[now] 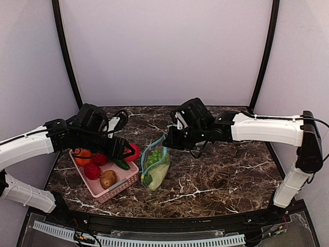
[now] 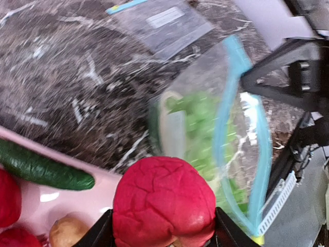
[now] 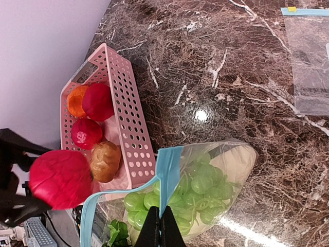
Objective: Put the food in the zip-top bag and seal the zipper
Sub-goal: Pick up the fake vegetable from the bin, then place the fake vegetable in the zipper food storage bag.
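Observation:
My left gripper (image 2: 163, 234) is shut on a pinkish-red round toy vegetable (image 2: 163, 200), held over the basket edge next to the bag; it also shows in the top view (image 1: 132, 152) and the right wrist view (image 3: 60, 178). My right gripper (image 3: 163, 226) is shut on the teal-blue zipper (image 3: 167, 172) of the clear zip-top bag (image 1: 156, 165), holding its mouth open. Inside the bag lie green grapes (image 3: 200, 190), leafy lettuce (image 3: 117, 234) and a pale white-green piece (image 3: 239, 157). In the top view my right gripper (image 1: 167, 144) is at the bag's upper rim.
A pink plastic basket (image 1: 110, 190) left of the bag holds an orange piece (image 1: 82, 157), a red round one (image 1: 92, 171), a brown potato (image 1: 108, 178) and a dark green cucumber (image 2: 43, 170). A second clear bag (image 3: 308, 62) lies flat on the marble table behind.

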You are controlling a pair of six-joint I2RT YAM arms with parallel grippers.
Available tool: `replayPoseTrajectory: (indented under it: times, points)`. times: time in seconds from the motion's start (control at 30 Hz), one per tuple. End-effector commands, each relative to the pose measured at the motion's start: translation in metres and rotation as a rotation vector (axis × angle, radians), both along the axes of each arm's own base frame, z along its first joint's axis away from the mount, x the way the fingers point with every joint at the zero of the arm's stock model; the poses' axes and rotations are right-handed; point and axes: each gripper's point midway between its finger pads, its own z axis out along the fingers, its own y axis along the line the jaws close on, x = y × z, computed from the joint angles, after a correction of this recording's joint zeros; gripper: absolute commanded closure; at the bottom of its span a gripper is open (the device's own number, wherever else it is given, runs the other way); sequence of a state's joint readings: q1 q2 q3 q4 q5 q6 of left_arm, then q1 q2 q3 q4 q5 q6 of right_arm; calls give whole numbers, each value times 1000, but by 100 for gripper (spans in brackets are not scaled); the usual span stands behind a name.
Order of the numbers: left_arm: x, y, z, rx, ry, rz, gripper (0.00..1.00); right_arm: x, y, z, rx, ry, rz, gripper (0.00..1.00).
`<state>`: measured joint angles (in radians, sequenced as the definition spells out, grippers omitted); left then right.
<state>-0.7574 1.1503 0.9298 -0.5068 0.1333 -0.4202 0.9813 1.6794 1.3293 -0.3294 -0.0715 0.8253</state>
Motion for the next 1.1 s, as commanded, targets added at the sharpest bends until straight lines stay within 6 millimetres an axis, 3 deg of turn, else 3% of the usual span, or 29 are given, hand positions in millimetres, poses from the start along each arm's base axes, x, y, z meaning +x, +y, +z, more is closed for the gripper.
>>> replayPoseTrajectory:
  times: [0.0,0.1,0.23,0.43,0.77,1.07]
  points:
    - [-6,-54,77,-170,-174,-175,49,0,7,24,60,-44,15,100]
    - [-6,-70,103,-241,-234,-203,51,0,7,26,66,-48,14,100]
    - [-5,-82,111,-293,-250,-215,51,1,7,30,70,-57,16,100]
    - [2,-94,77,-228,-201,-204,51,0,8,36,83,-64,22,100]
    - [10,-96,28,-67,-167,-158,52,-2,9,41,104,-63,27,100]
    - [21,-88,2,74,-176,-94,52,-5,14,47,136,-61,48,100]
